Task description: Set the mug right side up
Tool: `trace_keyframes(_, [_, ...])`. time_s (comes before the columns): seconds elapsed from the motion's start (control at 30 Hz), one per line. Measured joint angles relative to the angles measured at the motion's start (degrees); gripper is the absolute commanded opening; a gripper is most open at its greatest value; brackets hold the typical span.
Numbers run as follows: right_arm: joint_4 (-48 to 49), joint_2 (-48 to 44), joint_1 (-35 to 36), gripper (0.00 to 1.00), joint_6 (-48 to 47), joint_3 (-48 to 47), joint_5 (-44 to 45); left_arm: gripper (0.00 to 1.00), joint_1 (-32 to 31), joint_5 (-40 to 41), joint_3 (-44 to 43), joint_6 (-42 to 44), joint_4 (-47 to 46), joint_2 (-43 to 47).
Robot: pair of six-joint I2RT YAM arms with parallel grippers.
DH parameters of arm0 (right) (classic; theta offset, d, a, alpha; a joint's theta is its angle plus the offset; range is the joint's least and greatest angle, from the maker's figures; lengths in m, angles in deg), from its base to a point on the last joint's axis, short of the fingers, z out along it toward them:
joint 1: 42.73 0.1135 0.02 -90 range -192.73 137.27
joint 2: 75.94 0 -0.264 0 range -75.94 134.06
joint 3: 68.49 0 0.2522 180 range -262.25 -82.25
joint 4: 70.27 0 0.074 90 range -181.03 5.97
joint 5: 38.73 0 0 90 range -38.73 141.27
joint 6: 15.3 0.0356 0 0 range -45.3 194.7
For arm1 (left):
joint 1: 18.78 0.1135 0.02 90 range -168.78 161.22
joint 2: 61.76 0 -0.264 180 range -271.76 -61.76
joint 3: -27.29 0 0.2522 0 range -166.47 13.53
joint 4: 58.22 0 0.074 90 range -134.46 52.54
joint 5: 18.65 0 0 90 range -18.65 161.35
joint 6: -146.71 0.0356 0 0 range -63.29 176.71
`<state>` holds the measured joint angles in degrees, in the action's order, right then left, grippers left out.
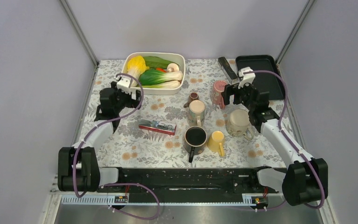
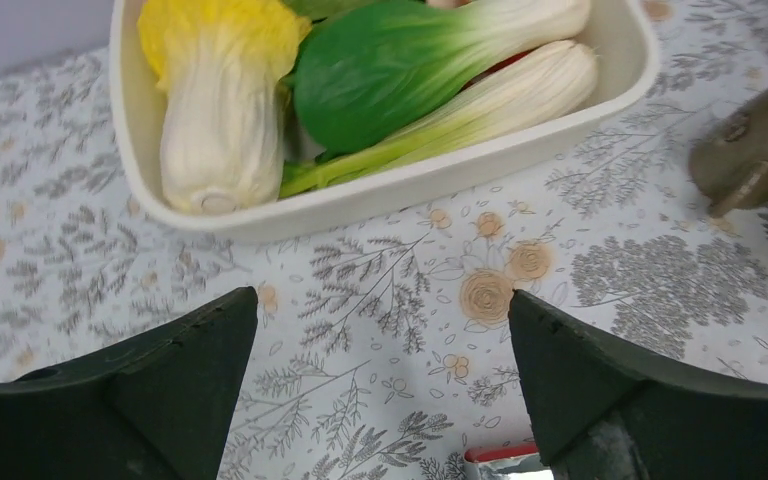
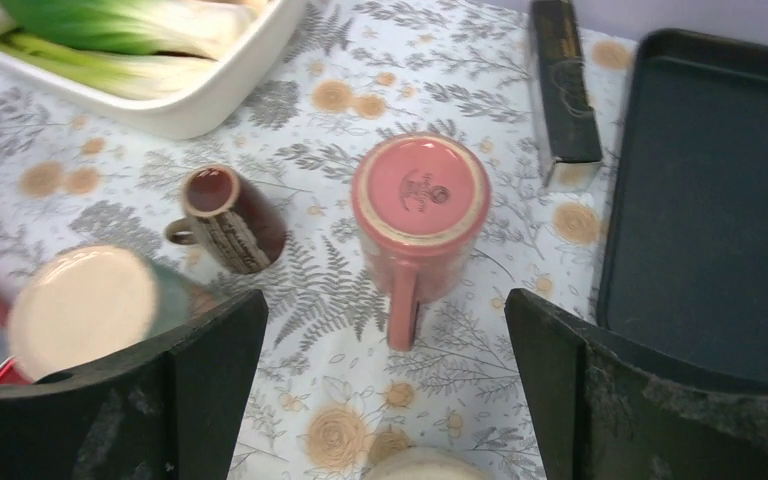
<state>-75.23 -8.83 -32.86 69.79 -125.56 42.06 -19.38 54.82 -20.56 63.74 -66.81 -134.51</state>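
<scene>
Left gripper: hanging over the flowered tablecloth just short of the white dish; its fingers are standing wide apart and gripping nothing.
Right gripper: hovering above the pink mug; its fingers are spread as wide as they go and carrying nothing. No contact with the mug is showing.
Pink mug: sitting upside down on the right half of the table, its stamped base facing up and its handle pointing back toward the right arm. It is standing between the small brown mug and the black tray, apart from both.
Small brown mug: standing to the left of the pink mug, showing a dark inside.
Pale-topped mug: sitting nearer than the brown one and showing a cream disc on top. I cannot tell whether that is rim or base.
Black mug: standing upright, handle pointing to the near edge.
Yellow mug: lying just beside the black mug, on its right.
Flowered mug: standing upside down close by the right arm.
White dish: holding vegetables at the far left.
Black box: lying beside the tray's left edge.
Red packet: lying flat to the left of the black mug.
</scene>
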Motion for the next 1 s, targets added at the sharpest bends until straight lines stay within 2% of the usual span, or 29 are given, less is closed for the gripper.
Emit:
trace_keyframes(0.1, [-7.9, 0.4, 1.0, 0.99, -1.6, -6.0, -3.0, 0.99, -0.6, -5.8, -8.2, 5.5, 11.4, -0.1])
trace_keyframes(0.2, [-12.7, 1.2, 1.0, 0.99, -2.2, -9.9, -3.5, 0.98, -3.7, -10.3, -15.2, 11.2, 24.1, -1.9])
trace_keyframes(0.33, [-15.8, 4.2, 1.2, 0.98, -0.3, -11.6, -1.3, 0.99, -7.5, -14.1, -21.6, 13.6, 35.1, -6.3])
trace_keyframes(0.37, [-16.5, 5.8, 1.4, 0.95, 0.2, -11.9, -0.3, 0.99, -7.9, -14.8, -22.7, 13.6, 37.2, -7.2])
trace_keyframes(0.63, [-20.8, 22.0, 3.9, 0.82, 2.8, -14.8, 5.2, 0.99, -9.0, -15.4, -25.2, 11.8, 43.3, -7.5])
trace_keyframes(0.9, [-24.4, 31.5, 5.5, 0.70, 4.3, -23.3, 8.9, 0.99, -9.8, -14.7, -25.5, 10.5, 45.0, -5.9])
trace_keyframes(1.0, [-26.6, 33.8, 5.5, 0.69, 5.1, -27.0, 10.5, 0.99, -10.0, -14.3, -26.0, 9.9, 45.4, -5.4])
